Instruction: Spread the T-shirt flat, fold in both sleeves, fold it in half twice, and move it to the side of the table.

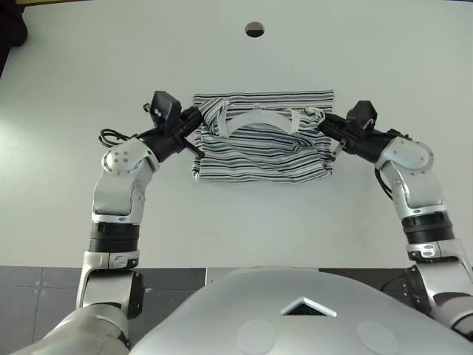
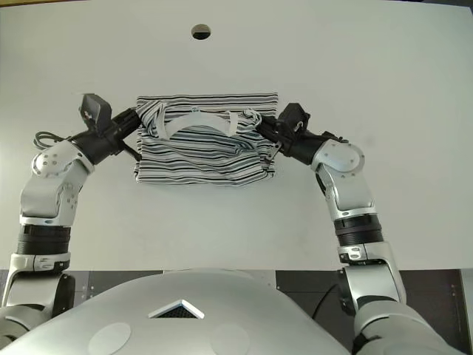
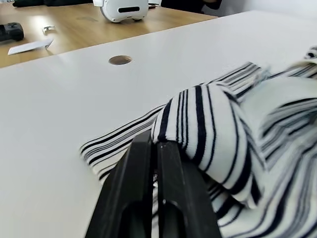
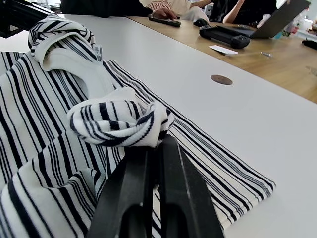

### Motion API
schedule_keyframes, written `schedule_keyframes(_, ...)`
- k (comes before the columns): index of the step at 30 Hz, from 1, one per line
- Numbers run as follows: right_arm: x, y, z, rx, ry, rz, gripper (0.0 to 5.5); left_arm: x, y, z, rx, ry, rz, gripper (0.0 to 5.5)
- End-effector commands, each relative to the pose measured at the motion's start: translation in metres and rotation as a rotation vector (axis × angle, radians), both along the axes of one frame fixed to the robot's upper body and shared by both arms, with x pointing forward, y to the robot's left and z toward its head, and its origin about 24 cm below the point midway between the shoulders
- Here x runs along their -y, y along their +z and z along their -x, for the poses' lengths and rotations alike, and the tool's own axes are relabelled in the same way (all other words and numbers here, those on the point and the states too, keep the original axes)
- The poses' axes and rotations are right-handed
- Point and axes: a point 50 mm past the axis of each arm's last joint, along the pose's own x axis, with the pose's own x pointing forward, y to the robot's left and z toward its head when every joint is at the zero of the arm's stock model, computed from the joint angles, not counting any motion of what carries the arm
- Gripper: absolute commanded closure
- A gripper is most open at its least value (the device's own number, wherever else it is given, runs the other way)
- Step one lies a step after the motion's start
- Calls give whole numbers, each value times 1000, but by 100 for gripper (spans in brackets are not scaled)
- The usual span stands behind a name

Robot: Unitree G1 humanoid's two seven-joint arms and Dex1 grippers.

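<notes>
the striped t-shirt is found on the white table, at mid-depth and roughly centred between the two arms. it is folded into a compact rectangle, its near hem rumpled and its far edge lying straight. the number of layers cannot be counted from the head views, and the sleeves cannot be made out as separate parts.

the left gripper is recorded at the shirt's left edge, its fingers pressed together on a raised fold of striped cloth. the pinch point itself is covered by fabric that bulges over the tips, and the gripper's base is cut off by the frame edge in the left wrist view. the right gripper is likewise clamped on a bunched knot of cloth at the shirt's right edge, its fingertips buried under that bunch. both held portions stand raised above the layers beneath.

between them the white collar band is seen arching across the top layer; its ends are lost in the gathered cloth.

beyond the shirt a round hole is noted in the table top, well apart from the cloth. farther off, a wooden desk is seen carrying a slip of paper and a white rounded object, cut off at the top; what it is cannot be told. a black device is noted on a wooden top in the right wrist view.
</notes>
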Motion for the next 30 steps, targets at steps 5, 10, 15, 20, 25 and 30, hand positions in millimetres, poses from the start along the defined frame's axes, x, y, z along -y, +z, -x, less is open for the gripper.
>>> schedule_keyframes(5, -2, -6, -28, -17, -76, -28, 432, 11, -16, -33, -65, 33, -13, 462)
schedule_keyframes(10, 2, -7, -47, -23, -217, -52, 410, 5, -21, -45, -63, 139, -36, 442)
schedule_keyframes(15, 6, -11, -52, 12, -279, 13, 410, -16, -15, -59, 9, 345, -65, 442)
schedule_keyframes(20, 4, -15, -49, 39, -238, 69, 430, -39, 10, -67, 99, 501, 134, 438)
schedule_keyframes(25, -4, -9, -47, 145, -154, 164, 528, 5, 26, -38, 326, 157, 55, 493)
schedule_keyframes(30, -4, 12, -54, 245, -124, 192, 540, 62, 12, 5, 300, -153, -17, 538)
